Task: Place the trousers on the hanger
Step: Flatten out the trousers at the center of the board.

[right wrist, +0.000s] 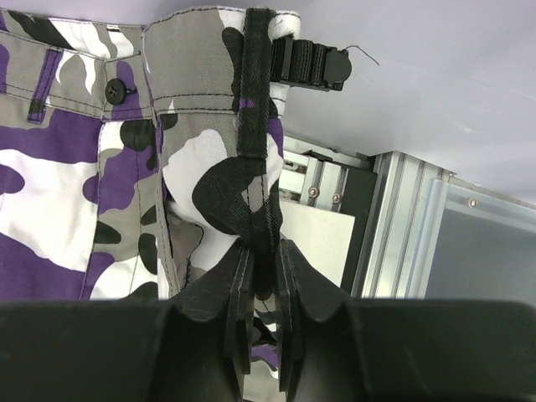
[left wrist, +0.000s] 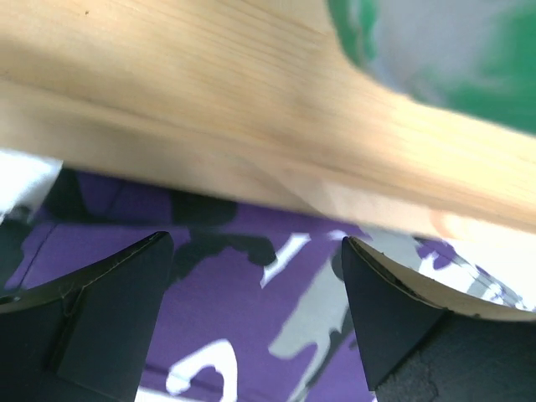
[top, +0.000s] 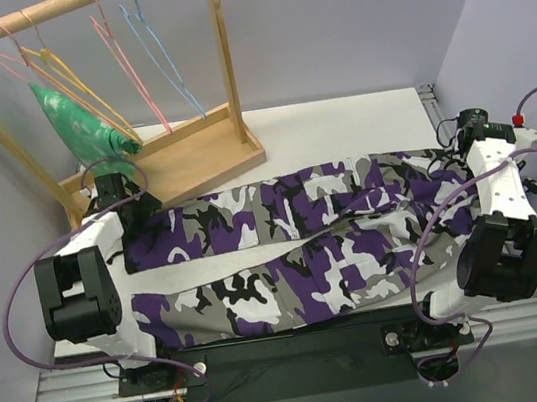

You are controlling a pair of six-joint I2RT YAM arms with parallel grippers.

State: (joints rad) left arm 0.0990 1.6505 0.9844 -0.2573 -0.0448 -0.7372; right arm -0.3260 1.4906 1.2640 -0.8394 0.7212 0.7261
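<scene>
Judging progress, I count barely a start: my right fingers [right wrist: 243,289] pinch the trousers [top: 286,249] at the waist, flat across the table [top: 338,125]; left fingers [left wrist: 109,301] hang parted over the legs; the hanger [top: 50,58] hangs untouched on the rack [top: 191,157].

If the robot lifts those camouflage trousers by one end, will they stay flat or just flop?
Probably flop: the trousers lie limp and creased on the table, so the legs would likely hang down. The right gripper pinches only a narrow fold near the waistband, so the rest may sag.
</scene>
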